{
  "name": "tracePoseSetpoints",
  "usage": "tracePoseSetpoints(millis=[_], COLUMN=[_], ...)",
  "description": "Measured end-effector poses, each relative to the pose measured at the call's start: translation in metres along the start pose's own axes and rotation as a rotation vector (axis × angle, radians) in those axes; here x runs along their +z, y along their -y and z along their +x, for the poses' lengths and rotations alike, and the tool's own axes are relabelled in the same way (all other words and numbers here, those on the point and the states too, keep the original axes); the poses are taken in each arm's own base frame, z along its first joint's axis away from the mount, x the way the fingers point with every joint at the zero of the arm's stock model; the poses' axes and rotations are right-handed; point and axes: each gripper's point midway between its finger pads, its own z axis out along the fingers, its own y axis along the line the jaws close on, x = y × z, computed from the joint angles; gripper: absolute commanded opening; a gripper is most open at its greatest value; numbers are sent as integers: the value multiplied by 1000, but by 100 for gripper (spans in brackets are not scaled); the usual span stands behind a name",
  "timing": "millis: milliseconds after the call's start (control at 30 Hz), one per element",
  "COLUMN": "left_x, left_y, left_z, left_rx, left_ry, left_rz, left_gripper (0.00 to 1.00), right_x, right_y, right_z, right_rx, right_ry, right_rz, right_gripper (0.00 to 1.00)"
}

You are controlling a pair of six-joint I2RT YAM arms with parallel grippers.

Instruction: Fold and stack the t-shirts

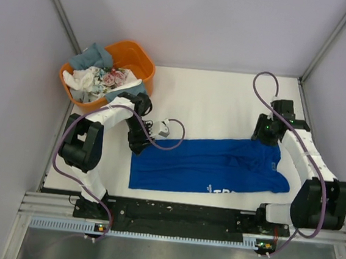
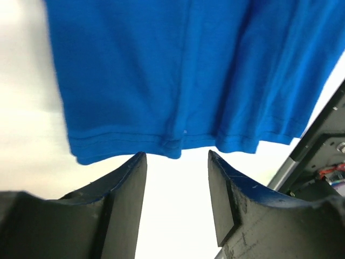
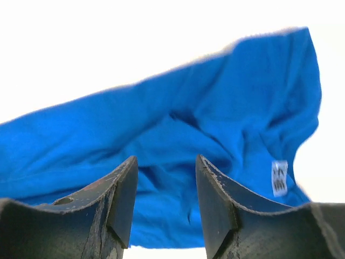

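The left gripper (image 2: 177, 157) and right gripper (image 3: 164, 160) are open and empty; the blue shirt (image 1: 209, 163), low in the frame, looks soft and floppy, best pinched at its corners.

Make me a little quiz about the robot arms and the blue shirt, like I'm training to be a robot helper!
1. True or false: the blue t-shirt lies inside the orange tub.
2. What fills the orange tub? A) crumpled clothes B) toy blocks C) water
3. Fill in: the left gripper and the right gripper both have their jaws ____.
Key: 1 false, it lies on the table; 2 A; 3 open.
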Motion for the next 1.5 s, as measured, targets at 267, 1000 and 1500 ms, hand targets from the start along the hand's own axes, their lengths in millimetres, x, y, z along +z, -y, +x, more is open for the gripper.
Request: tracePoseSetpoints(millis=[267,1000,1500], left_x=[1,-7,-7], left_y=[-26,-50,-52], left_z=[-7,-19,-21], left_rx=[-95,-126,-128], left_ry=[29,31,24], left_rz=[-124,-184,-173], left_gripper=[57,57,57], right_x=[74,65,59], right_y=[-4,-9,-13], right_z=[4,40,43], right_rx=[-77,-45,-37], right_ry=[-174,-252,-264], right_rz=[27,-40,-53], right_gripper=[35,17,0])
